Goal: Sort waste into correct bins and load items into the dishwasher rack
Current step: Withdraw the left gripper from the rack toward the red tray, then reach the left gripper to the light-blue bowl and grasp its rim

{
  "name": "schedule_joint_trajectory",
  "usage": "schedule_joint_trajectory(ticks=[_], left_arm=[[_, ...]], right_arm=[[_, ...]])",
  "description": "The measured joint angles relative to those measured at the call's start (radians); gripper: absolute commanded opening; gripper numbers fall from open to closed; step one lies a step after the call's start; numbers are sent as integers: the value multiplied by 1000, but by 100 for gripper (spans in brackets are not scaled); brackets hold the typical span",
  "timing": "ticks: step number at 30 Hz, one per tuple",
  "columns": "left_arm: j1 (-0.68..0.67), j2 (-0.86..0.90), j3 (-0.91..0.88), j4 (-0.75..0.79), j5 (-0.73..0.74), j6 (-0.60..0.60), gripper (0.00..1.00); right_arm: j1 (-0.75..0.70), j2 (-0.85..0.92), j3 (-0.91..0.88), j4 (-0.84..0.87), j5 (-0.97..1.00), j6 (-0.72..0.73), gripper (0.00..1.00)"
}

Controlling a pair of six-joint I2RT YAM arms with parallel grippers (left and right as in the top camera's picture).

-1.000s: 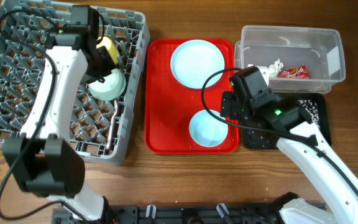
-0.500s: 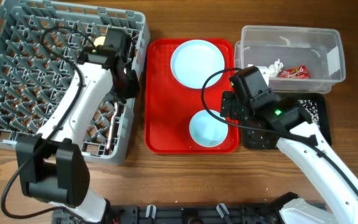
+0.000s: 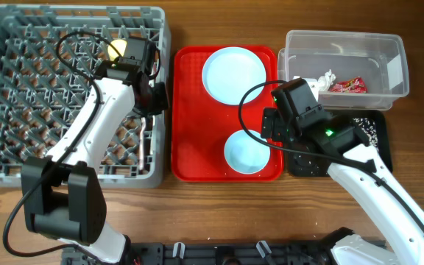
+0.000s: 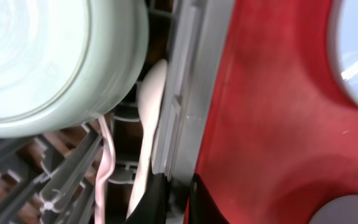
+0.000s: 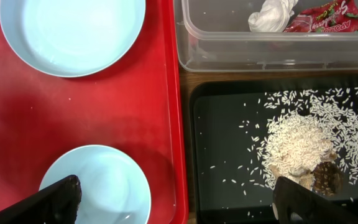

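Two pale blue pieces are not loaded yet: the plate [image 3: 233, 72] at the far end of the red tray [image 3: 190, 110] and the near bowl [image 3: 246, 151] at its near end. The other bowl [image 4: 48, 56] lies upside down in the dishwasher rack [image 3: 65, 175], with the spoon [image 4: 149, 106] and the fork [image 4: 104, 168] beside it along the right wall. The tissue [image 3: 322, 79] and the wrapper [image 3: 346, 86] are in the clear tub [image 3: 392, 70], the rice scraps [image 5: 297, 146] in the black tray [image 5: 222, 130]. The left claw [image 4: 176, 202] is pinched almost fully closed, and it seems to grip the right wall of the rack, though I am not sure of this. The right claw [image 5: 176, 196] is spread wide and holds nothing, above the near bowl and the edge of the black tray. I judge this bowl comes next: the right claw should shift left, go down with one finger inside the rim and one outside, close firmly and lift straight up. The left claw should first let go, so the rack is not dragged on the bench [image 3: 197, 221].
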Motion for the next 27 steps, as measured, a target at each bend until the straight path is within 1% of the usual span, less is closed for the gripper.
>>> schedule_joint_trajectory(ticks=[5, 8, 20, 25, 27], left_arm=[[1, 0, 0, -3, 22, -14, 8], [1, 0, 0, -8, 23, -13, 11], [-5, 0, 0, -10, 18, -13, 11], [-26, 0, -1, -8, 17, -20, 12], [-27, 0, -1, -8, 17, -22, 15]], right_arm=[[0, 0, 0, 0, 0, 0, 100], [0, 0, 0, 0, 0, 0, 100], [0, 0, 0, 0, 0, 0, 100], [0, 0, 0, 0, 0, 0, 100], [0, 0, 0, 0, 0, 0, 100]])
